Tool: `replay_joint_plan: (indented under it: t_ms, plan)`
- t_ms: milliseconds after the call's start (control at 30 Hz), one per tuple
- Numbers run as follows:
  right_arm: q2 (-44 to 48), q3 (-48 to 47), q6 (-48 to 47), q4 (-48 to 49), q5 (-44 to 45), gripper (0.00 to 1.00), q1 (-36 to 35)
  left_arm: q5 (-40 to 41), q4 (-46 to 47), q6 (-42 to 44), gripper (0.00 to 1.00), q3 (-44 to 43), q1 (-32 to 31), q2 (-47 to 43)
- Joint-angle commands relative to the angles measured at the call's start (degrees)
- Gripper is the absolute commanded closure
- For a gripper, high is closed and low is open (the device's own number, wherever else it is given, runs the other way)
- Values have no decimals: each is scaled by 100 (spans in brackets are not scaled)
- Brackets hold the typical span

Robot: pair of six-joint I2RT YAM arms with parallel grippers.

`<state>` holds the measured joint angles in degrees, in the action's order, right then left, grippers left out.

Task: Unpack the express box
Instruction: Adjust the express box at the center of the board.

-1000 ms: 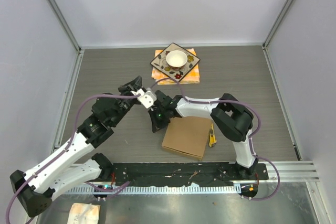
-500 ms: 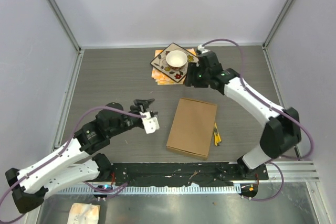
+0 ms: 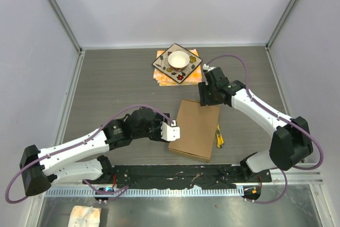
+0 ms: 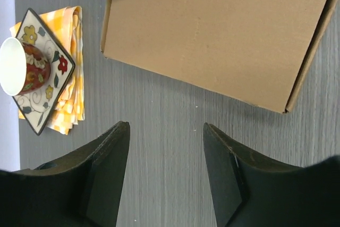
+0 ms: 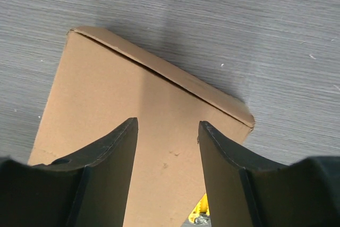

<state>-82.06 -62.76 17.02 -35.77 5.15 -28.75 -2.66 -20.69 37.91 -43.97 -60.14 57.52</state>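
Both arms are coming back in on the box (image 3: 195, 128) after swinging apart a moment ago. A second back the two grippers were pinched shut and huddled together at its far-left corner. Now they are spread, one to a side. The left gripper (image 3: 171, 131) is settling just beside the box's left edge, its jaws standing well apart with nothing between them; its own camera is looking across bare table at that edge (image 4: 218, 30). The right gripper (image 3: 208, 93), which was up by the plate (image 3: 169, 69) half a second ago, is dropping over the far edge of the box (image 5: 106, 110), jaws likewise parted and empty.

The box itself is lying flat and closed in the middle of the table (image 3: 117, 83), a little farther to the right and turned slightly from where it lay a second ago. To me this looks like the two arms lining up to steady it and work a flap; nothing is opened yet.

The table is a grey wood-grain surface. A yellow cutter (image 3: 219, 137) is lying just beside the box's right edge. At the back, the patterned plate is holding a white bowl (image 3: 179, 59) on a checked orange cloth (image 3: 162, 80). Pale walls (image 3: 159, 3) are closing in three sides.
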Motion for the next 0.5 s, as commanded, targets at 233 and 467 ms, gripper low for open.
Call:
replay_joint_plan:
  t_ms: [233, 467]
  plan:
    - [-126, 80, -462, -27, 206, 46, 10, 151, 161, -153, 35, -358, -1235, 664]
    - [-407, 203, -480, 315, 162, 47, 10, 423, 837, 233, 27, -165, -1808, 1288]
